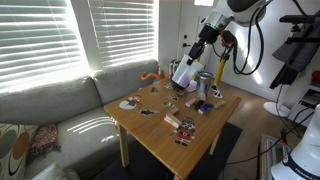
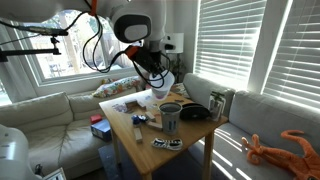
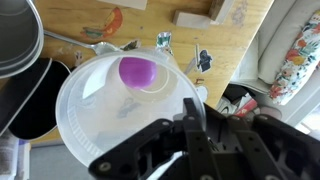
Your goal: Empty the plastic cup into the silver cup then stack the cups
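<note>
My gripper [image 1: 196, 48] is shut on the rim of the plastic cup [image 1: 183, 72], a translucent whitish tumbler held tilted above the wooden table [image 1: 160, 135]. The wrist view looks into the plastic cup [image 3: 110, 105], where a purple object [image 3: 137, 71] lies against its bottom; my gripper [image 3: 195, 120] clamps the cup's wall. The silver cup [image 1: 204, 82] stands upright just beside and below the tumbler. It also shows in an exterior view [image 2: 170, 117], below the held tumbler [image 2: 163, 86], and at the wrist view's upper left edge [image 3: 15, 40].
A black bowl-like object [image 2: 196, 113] sits next to the silver cup. Small items and cards [image 1: 178, 124] are scattered over the table. A thin yellow post [image 1: 222, 64] stands at the table's far side. A sofa [image 1: 55, 115] and an orange toy [image 2: 280, 150] flank the table.
</note>
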`<state>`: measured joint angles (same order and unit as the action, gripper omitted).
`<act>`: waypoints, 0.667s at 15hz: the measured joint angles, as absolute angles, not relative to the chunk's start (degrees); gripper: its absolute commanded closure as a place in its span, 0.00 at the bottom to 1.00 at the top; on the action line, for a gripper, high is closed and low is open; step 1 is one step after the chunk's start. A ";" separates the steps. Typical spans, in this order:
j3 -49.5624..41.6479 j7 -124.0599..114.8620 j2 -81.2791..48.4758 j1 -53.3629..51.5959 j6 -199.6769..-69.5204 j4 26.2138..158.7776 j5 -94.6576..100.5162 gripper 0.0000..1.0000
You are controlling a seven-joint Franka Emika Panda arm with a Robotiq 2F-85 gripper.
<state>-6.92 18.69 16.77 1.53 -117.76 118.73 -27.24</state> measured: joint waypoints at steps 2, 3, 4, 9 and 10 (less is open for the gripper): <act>-8.46 23.85 16.88 1.27 -119.51 119.39 -30.29 0.98; -9.42 26.62 17.02 1.24 -119.84 119.97 -32.12 0.98; -10.43 29.31 17.12 1.23 -119.84 120.53 -34.04 0.98; -15.22 39.69 17.74 1.37 -117.03 123.10 -42.67 0.98; -15.97 41.07 17.76 1.47 -116.03 123.29 -44.23 0.98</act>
<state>-15.97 41.07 17.76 1.47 -116.03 123.29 -44.23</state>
